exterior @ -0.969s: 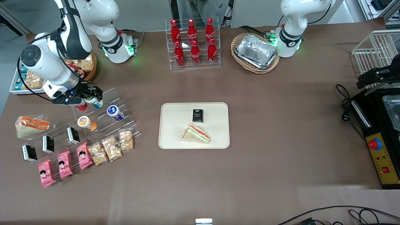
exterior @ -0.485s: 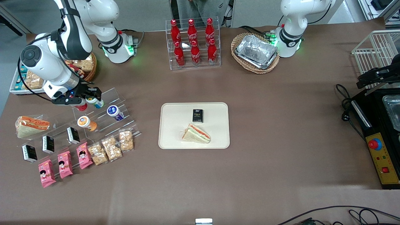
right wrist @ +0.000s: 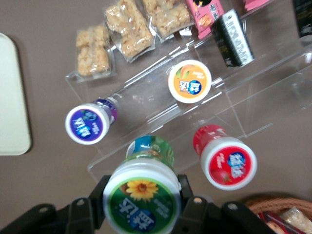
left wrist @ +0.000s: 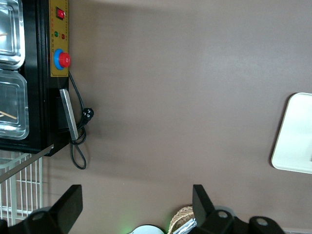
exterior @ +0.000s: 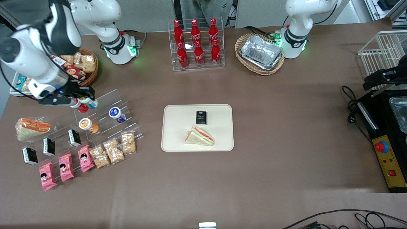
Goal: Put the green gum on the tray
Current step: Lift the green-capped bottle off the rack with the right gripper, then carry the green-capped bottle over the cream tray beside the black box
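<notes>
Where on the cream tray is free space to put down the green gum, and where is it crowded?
The gripper holds the green gum above the clear stand. The tray is bare along both its short sides. Its middle is crowded by the black box and the sandwich.

green gum (right wrist: 142,201): green-rimmed lid, clamped in hand (right wrist: 141,207), above acrylic rack | tray (exterior: 178,127): cream, flat, mid-table
</notes>
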You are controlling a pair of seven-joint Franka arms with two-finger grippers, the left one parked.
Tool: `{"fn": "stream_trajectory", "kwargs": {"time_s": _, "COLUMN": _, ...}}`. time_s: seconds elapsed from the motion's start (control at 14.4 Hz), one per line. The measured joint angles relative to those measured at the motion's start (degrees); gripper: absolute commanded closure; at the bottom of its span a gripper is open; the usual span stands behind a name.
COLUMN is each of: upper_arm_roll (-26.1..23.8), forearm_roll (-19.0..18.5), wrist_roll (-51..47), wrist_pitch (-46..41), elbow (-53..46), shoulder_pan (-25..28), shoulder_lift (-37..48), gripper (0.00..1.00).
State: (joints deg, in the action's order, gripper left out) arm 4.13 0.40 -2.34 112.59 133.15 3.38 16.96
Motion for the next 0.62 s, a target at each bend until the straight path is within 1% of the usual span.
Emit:
{"fn": "stream_trajectory", "kwargs": {"time_s": 0.21, "upper_arm_roll": -0.4, "forearm_roll": 0.0, "wrist_roll": 0.0, "wrist_pitch": -10.5, "elbow": -10.2, "shoulder_pan": 0.2, "shoulder_lift": 0.2, "gripper": 0.47}}
{"fn": "stream_trajectory", "kwargs": {"time_s": 0.35, "upper_arm_roll": -1.7, "forearm_roll": 0.1, "wrist_roll": -0.7, "wrist_pitch": -14.9, "elbow": -15.3, "shoulder_pan": 0.7, "shoulder_lift": 0.1, "gripper": 0.47}}
{"fn": "stream_trajectory", "kwargs": {"time_s": 0.48, "upper_arm_roll": -4.4, "forearm_roll": 0.5, "wrist_roll": -6.1, "wrist_pitch": -16.9, "elbow": -17.8, "shoulder_pan": 2.3, "shoulder_lift": -0.2, "gripper": 0.47}}
{"fn": "stream_trajectory", "kwargs": {"time_s": 0.62, "upper_arm_roll": -7.8, "forearm_roll": 1.8, "wrist_roll": -15.1, "wrist_pitch": -17.3, "elbow": -18.4, "shoulder_pan": 5.6, "shoulder_lift": -0.9, "gripper": 0.47}}
